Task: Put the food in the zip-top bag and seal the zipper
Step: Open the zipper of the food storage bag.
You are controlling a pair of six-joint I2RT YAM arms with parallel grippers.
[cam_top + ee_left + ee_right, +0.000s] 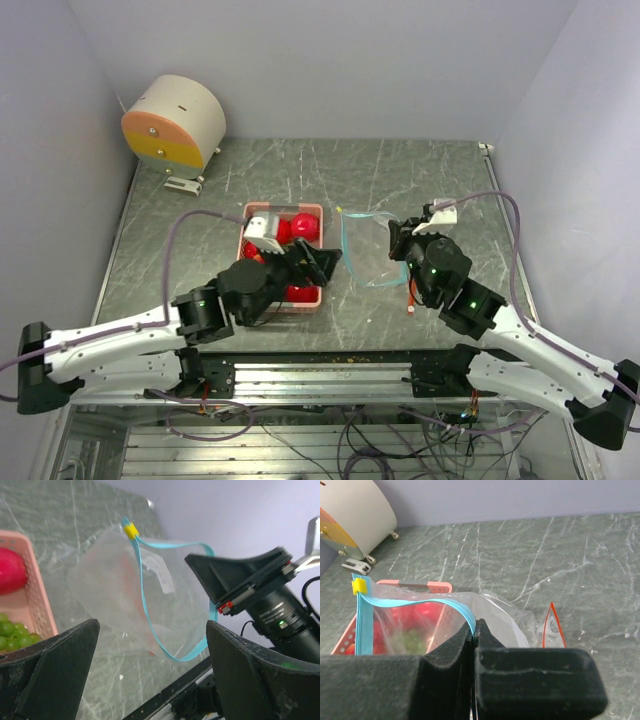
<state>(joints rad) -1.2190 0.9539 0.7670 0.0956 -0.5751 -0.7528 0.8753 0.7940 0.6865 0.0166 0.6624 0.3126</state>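
The clear zip-top bag (366,248) with a blue zipper strip (144,592) and yellow slider (131,530) stands open on the table, right of the pink tray (312,298). My right gripper (475,630) is shut on the bag's blue zipper edge and holds the mouth up. My left gripper (326,262) is open and empty, between the tray's right rim and the bag mouth. Red ball foods (299,228) and green grapes (10,632) lie in the tray. The grapes also show through the bag in the right wrist view (410,640).
A white and orange drum (175,122) stands at the back left. A clear bottom corner of the bag shows a red edge (552,627). The right gripper body (250,580) is close to my left fingers.
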